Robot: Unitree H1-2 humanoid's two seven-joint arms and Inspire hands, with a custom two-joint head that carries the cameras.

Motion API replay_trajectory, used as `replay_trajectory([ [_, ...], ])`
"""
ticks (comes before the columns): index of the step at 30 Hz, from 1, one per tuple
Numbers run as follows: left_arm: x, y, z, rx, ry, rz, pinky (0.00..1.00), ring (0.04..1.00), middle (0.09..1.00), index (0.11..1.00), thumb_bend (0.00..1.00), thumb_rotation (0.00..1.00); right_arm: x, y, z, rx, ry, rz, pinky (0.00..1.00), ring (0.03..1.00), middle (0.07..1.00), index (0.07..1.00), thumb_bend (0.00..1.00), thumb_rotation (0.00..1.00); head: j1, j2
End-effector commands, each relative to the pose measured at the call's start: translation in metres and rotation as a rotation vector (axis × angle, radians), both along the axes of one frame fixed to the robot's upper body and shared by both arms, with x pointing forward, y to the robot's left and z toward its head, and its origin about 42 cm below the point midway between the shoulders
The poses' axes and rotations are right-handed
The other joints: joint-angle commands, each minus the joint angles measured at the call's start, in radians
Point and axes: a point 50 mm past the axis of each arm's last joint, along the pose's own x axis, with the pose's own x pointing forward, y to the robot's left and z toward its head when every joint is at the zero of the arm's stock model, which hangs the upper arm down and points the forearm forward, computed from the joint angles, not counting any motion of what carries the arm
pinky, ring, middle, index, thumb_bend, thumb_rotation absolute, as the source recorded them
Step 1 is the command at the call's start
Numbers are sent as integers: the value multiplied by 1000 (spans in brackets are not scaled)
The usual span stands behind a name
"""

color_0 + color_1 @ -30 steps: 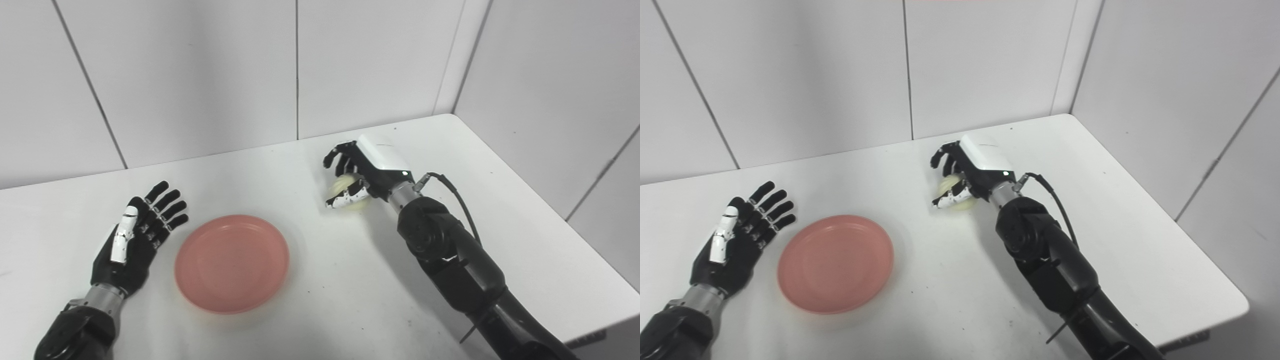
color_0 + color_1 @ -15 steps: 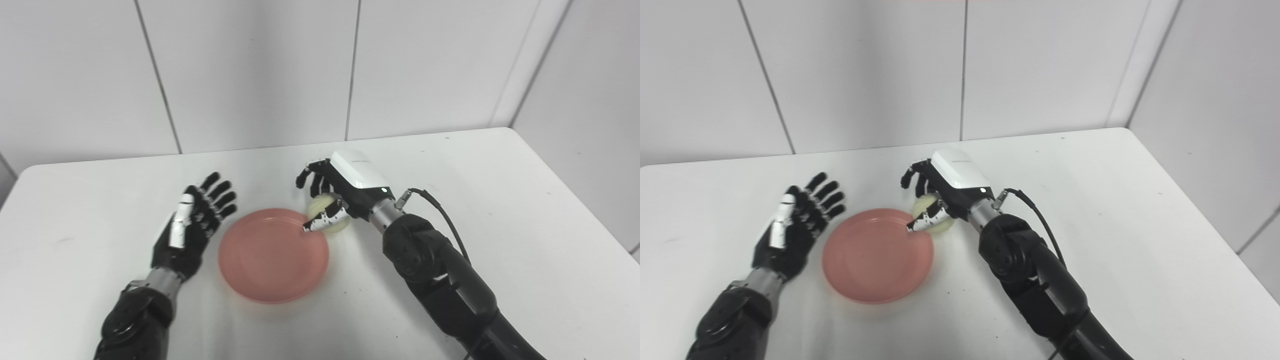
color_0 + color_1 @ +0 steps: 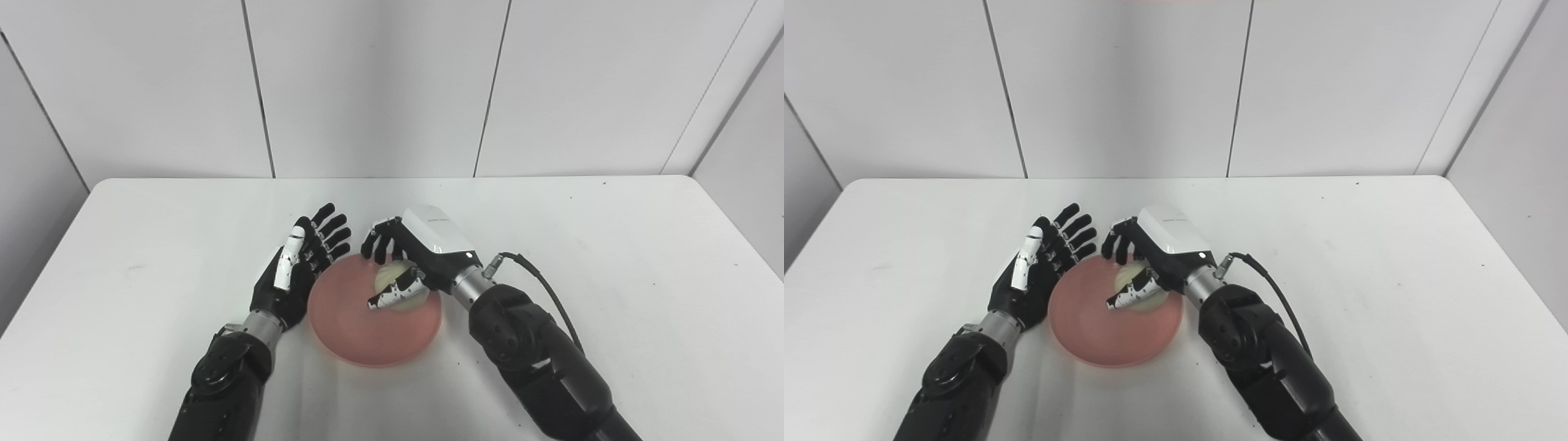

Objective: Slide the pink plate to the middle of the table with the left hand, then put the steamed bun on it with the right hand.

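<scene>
Left eye view: the right hand [image 3: 409,260] is curled around the steamed bun [image 3: 401,289], over the pink plate [image 3: 373,331] beneath its fingers. Right eye view: the left hand [image 3: 1038,269], fingers spread and empty, stands just beside the plate's left rim, contact unclear.

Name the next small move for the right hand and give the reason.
Probably lower slightly and open the fingers. The right hand is closed around the steamed bun, which is already over the pink plate near mid-table; whether it touches the plate is unclear. The left hand is open beside the rim.
</scene>
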Motion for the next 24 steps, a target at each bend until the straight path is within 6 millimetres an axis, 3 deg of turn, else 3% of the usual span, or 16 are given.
replay_trajectory([
  [1, -31, 1, -61, 68, 296, -4, 900, 899, 912, 914, 435, 1000, 4, 15, 20, 30, -99, 60, 258, 333, 479, 488, 526, 0, 4, -6],
  [11, -32, 0, -62, 70, 289, -5, 893, 890, 902, 907, 434, 1000, 5, 26, 5, 28, -68, 83, 295, 378, 426, 540, 516, 0, 12, -6],
  [14, -32, 0, -62, 74, 288, -10, 902, 894, 906, 914, 435, 1000, 5, 28, 0, 28, -59, 87, 277, 356, 476, 493, 525, 0, 19, -4],
  [24, -32, -2, -62, 98, 278, -12, 894, 891, 906, 914, 436, 1000, 12, 34, -20, 28, -65, 93, 259, 336, 478, 488, 526, 0, 32, -11],
])
